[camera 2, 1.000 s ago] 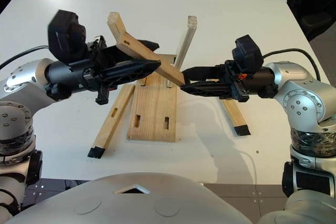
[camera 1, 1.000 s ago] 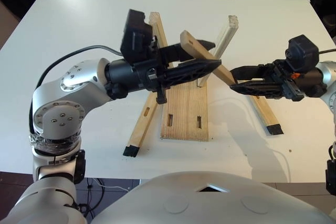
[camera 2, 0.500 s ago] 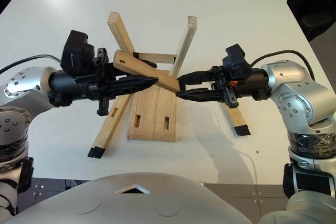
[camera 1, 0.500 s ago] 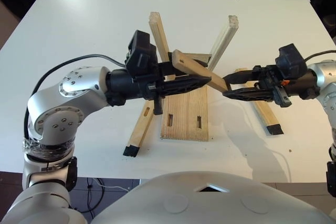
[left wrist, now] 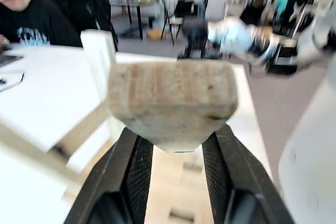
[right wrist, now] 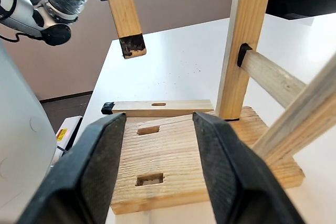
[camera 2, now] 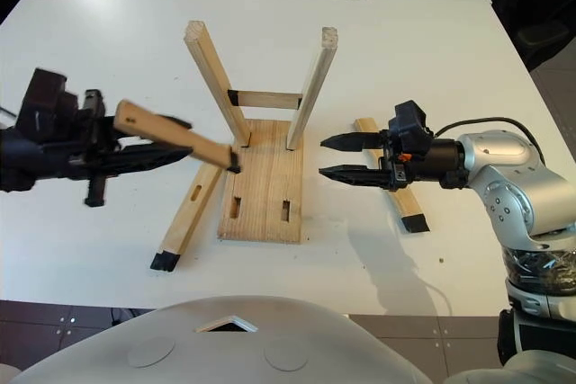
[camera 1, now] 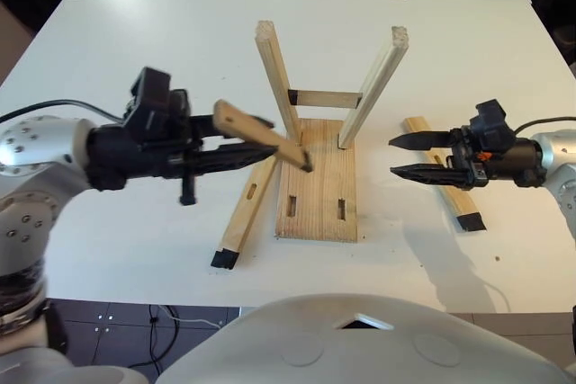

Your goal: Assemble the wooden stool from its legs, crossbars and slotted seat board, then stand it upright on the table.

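The white bench (camera 1: 108, 69) carried the whole job. You had the slotted seat board (camera 1: 317, 222) lying flat at its middle. Two legs stood in the board's far slots: the left upright leg (camera 1: 274, 74) and the right upright leg (camera 1: 376, 83), both leaning outward. A crossbar (camera 1: 326, 98) joined them. The two near slots showed as dark openings in the board.

A loose leg (camera 1: 247, 209) lay on the bench against the board's left edge, with its dark cap toward you. Another loose leg (camera 1: 461, 206) lay well to the board's right.

Your left gripper (camera 1: 252, 137) hung over the bench left of the board. Its fingers were clamped on a third leg (camera 1: 270, 141), which slanted down toward the foot of the left upright leg. Your right gripper (camera 1: 393, 156) hovered right of the board, above the right loose leg, fingers spread wide with nothing between them.

The left wrist view gave you the held leg's end grain pinched between both fingers (left wrist: 134, 166), which the head views did not show. The right wrist view showed that leg's dark-capped tip in the air, apart from the upright legs. It also showed the dark socket where the crossbar entered an upright leg.
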`<action>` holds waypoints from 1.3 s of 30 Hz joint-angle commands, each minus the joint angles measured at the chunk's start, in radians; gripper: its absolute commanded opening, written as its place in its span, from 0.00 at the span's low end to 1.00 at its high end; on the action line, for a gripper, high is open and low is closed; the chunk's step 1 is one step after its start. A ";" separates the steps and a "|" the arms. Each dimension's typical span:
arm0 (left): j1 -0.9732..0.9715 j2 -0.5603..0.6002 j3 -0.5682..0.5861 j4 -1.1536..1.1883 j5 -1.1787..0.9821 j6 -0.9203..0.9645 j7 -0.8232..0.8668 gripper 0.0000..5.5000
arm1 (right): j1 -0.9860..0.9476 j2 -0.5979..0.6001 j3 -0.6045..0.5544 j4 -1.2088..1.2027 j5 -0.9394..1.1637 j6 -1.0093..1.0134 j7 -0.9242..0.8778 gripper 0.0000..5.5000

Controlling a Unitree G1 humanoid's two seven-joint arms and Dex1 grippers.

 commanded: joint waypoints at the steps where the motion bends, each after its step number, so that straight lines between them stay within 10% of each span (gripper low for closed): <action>1: 0.050 0.087 -0.063 0.106 0.281 -0.237 -0.195 0.23 | 0.054 0.014 -0.009 -0.040 -0.036 -0.035 -0.045 0.43; 18: 0.012 -0.037 -0.311 0.336 0.634 -0.793 -0.323 0.23 | 0.045 0.029 0.035 -0.015 -0.079 -0.066 -0.067 0.43; 39: 0.050 -0.001 -0.396 0.432 0.681 -0.781 -0.367 0.23 | 0.026 0.045 0.071 0.039 -0.133 -0.106 -0.069 0.43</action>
